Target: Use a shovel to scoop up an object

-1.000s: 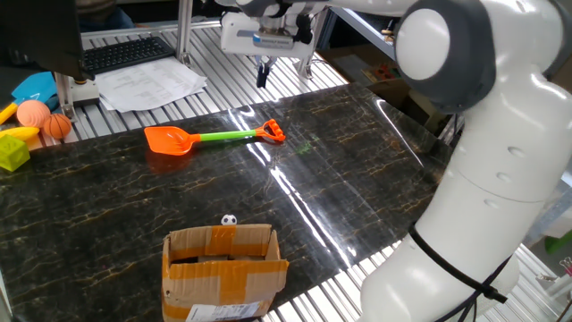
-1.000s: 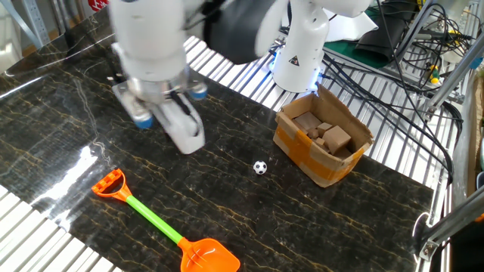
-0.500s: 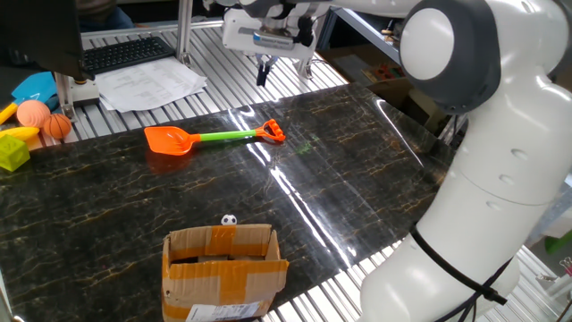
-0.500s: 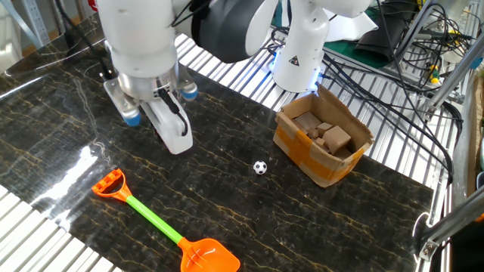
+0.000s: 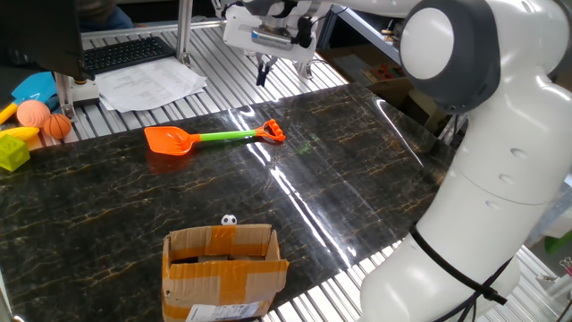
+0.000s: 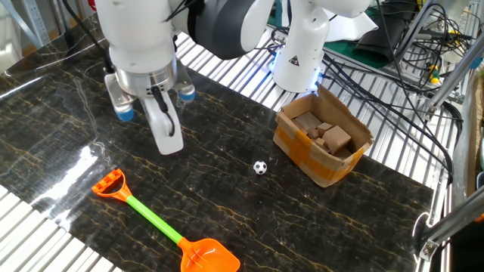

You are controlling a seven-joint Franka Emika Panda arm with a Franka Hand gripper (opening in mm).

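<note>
Approach step: gripper (image 6: 168, 143) hung empty above shovel's D-handle (image 6: 109, 184), jaw gap unclear; next, descend and grasp, ball (image 6: 260, 167) untouched.

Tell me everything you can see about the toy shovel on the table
The shovel is a small toy that looks like plastic, with an orange scoop blade, a bright green shaft and an orange D-shaped grip. It lies flat on the dark marbled table, blade hollow facing up and empty. Nothing but the table touches it: the gripper hangs above, near the grip end, and the small soccer ball sits apart.
</note>
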